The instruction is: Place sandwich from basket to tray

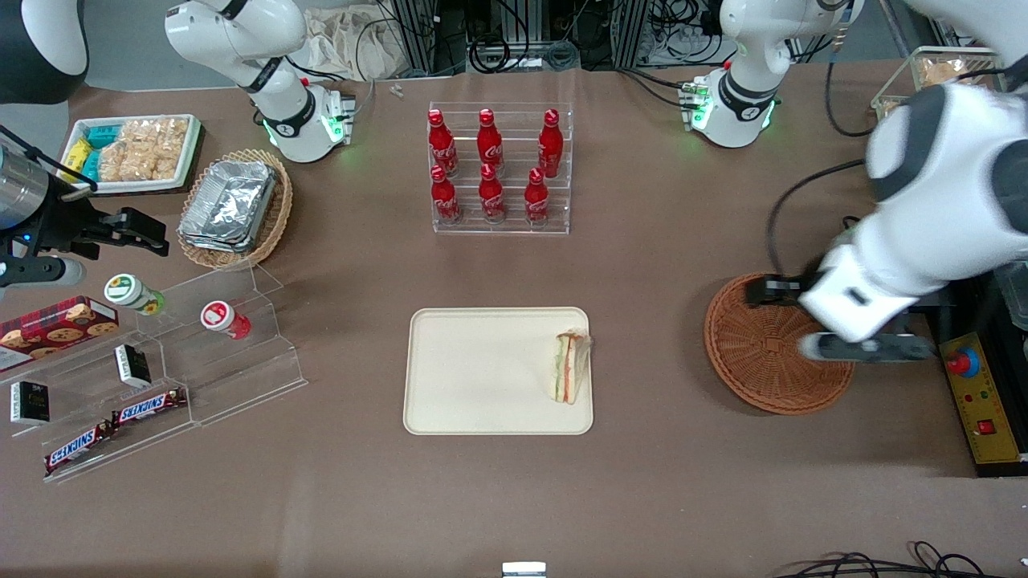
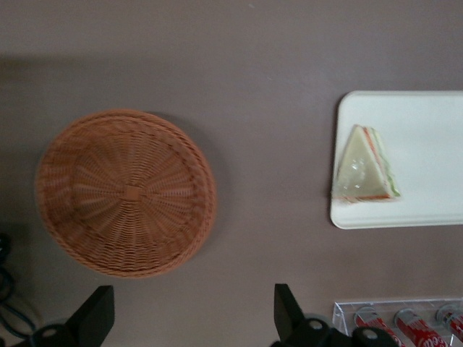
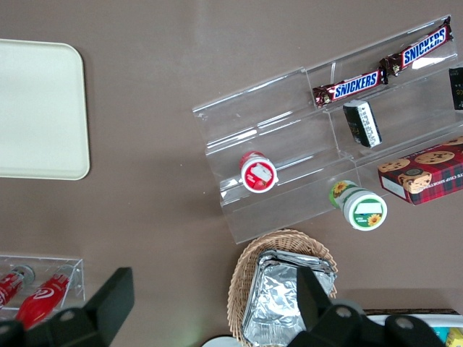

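Note:
The sandwich [image 1: 569,367] [image 2: 365,168], a white bread wedge with green, orange and red layers, lies on the cream tray [image 1: 482,377] [image 2: 427,144], close to the tray's edge nearest the basket. The round reddish-brown wicker basket [image 1: 763,361] [image 2: 126,191] holds nothing and sits toward the working arm's end of the table. My gripper [image 1: 783,319] [image 2: 192,318] hangs well above the basket's rim. It is open, its fingers [image 2: 98,314] spread wide with only bare table between them.
A clear rack of red cola bottles [image 1: 499,168] [image 2: 405,322] stands farther from the front camera than the tray. A tan basket of foil containers [image 1: 233,205], a stepped acrylic snack shelf [image 1: 161,361] and a white snack tray [image 1: 132,152] sit toward the parked arm's end. A yellow control box [image 1: 980,393] lies beside the basket.

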Controlling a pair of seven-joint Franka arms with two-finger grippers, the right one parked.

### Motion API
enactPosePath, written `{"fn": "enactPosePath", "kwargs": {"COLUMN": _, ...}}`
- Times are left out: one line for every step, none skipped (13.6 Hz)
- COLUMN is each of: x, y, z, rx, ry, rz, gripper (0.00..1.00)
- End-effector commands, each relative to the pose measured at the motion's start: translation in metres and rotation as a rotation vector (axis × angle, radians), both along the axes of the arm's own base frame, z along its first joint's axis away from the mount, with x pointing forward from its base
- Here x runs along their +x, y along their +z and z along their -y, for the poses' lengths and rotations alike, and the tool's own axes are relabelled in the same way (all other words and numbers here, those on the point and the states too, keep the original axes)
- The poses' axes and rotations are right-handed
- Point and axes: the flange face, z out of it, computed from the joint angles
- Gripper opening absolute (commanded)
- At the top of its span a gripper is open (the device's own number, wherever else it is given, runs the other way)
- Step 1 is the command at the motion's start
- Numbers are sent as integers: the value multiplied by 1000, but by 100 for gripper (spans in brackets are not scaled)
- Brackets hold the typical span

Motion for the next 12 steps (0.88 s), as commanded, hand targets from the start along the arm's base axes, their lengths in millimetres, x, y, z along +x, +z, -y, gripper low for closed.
{"fn": "enactPosePath", "kwargs": {"x": -17, "y": 22, "z": -35, "rx": 2, "ry": 36, "rz": 4, "gripper": 99}}
{"fn": "enactPosePath", "kwargs": {"x": -20, "y": 29, "z": -46, "rx": 10, "ry": 53, "rz": 7, "gripper": 99}}
{"fn": "enactPosePath", "kwargs": {"x": -26, "y": 33, "z": -54, "rx": 21, "ry": 73, "rz": -16, "gripper": 99}}
{"fn": "enactPosePath", "kwargs": {"x": -29, "y": 35, "z": -59, "rx": 50, "ry": 73, "rz": -24, "gripper": 99}}
{"fn": "enactPosePath", "kwargs": {"x": -29, "y": 37, "z": -62, "rx": 82, "ry": 67, "rz": -19, "gripper": 99}}
{"fn": "enactPosePath", "kwargs": {"x": -28, "y": 36, "z": -63, "rx": 112, "ry": 63, "rz": -15, "gripper": 99}}
{"fn": "enactPosePath", "kwargs": {"x": -28, "y": 36, "z": -65, "rx": 114, "ry": 66, "rz": -17, "gripper": 100}}
{"fn": "enactPosePath", "kwargs": {"x": -29, "y": 35, "z": -65, "rx": 117, "ry": 64, "rz": -25, "gripper": 100}}
{"fn": "enactPosePath", "kwargs": {"x": -30, "y": 35, "z": -66, "rx": 120, "ry": 61, "rz": -33, "gripper": 100}}
{"fn": "enactPosePath", "kwargs": {"x": -31, "y": 36, "z": -67, "rx": 121, "ry": 64, "rz": -34, "gripper": 100}}
{"fn": "enactPosePath", "kwargs": {"x": -32, "y": 33, "z": -69, "rx": 121, "ry": 65, "rz": -47, "gripper": 100}}
{"fn": "enactPosePath", "kwargs": {"x": -32, "y": 33, "z": -76, "rx": 121, "ry": 75, "rz": -52, "gripper": 100}}
